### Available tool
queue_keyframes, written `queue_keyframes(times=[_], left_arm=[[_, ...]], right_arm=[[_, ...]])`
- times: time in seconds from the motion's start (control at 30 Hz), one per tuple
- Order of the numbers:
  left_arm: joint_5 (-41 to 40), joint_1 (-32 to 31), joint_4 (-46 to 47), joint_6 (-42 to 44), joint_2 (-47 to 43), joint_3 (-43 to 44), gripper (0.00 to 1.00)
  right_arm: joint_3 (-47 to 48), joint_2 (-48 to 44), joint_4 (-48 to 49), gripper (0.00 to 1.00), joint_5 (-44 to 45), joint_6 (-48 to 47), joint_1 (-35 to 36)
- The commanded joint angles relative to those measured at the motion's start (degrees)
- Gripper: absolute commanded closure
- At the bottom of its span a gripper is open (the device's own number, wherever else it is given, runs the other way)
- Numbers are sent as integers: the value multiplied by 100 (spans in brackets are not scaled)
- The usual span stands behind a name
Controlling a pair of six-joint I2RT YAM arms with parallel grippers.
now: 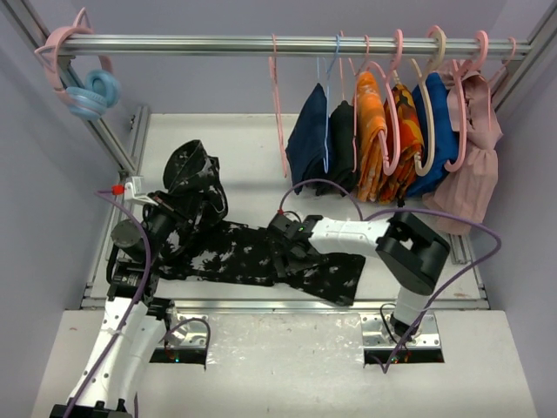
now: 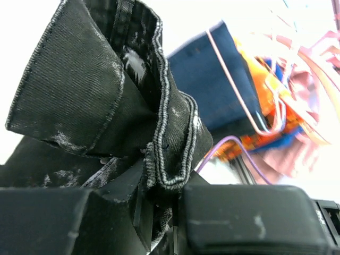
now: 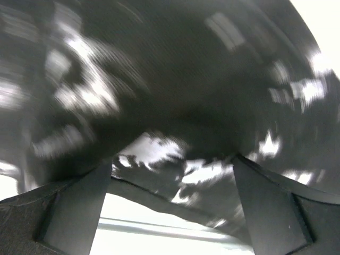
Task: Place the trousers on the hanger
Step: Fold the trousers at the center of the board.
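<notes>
- We pinch a bunched seam of the trousers point(image 1: 252, 257) in the left gripper point(image 1: 168, 206), its fingers nearly closed on the cloth. The right gripper point(image 1: 285, 237) hangs wide open over the mid-leg, holding nothing.
- The trousers sprawl across the table point(image 1: 244, 148). The hanger point(image 1: 278, 113) hangs from the rail point(image 1: 218, 43), well apart.
- We judge that the one-sided pinch could slip, or the limp legs could drag and snag once lifted.
- The left wrist view shows the clamped seam, which the top view hides. The right wrist view is blurred.
</notes>
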Motion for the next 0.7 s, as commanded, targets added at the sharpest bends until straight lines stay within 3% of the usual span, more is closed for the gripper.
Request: queue_keyframes(times=[0.0, 0.13, 0.33, 0.5, 0.67], left_arm=[[-387, -54, 334, 429, -152, 529, 100], [-3, -63, 502, 589, -47, 663, 100], [280, -381, 1073, 500, 244, 243, 100], [-402, -1626, 1570, 864, 131, -253, 100], [-1545, -3051, 1806, 1312, 343, -586, 100]], right_arm=[[852, 1130, 347, 2, -161, -161, 290], [1200, 1250, 41, 2, 25, -156, 356], [238, 566, -32, 1, 394, -535, 63], [-871, -481, 343, 1, 221, -1022, -284], [-1208, -1817, 487, 1, -196, -1513, -351]])
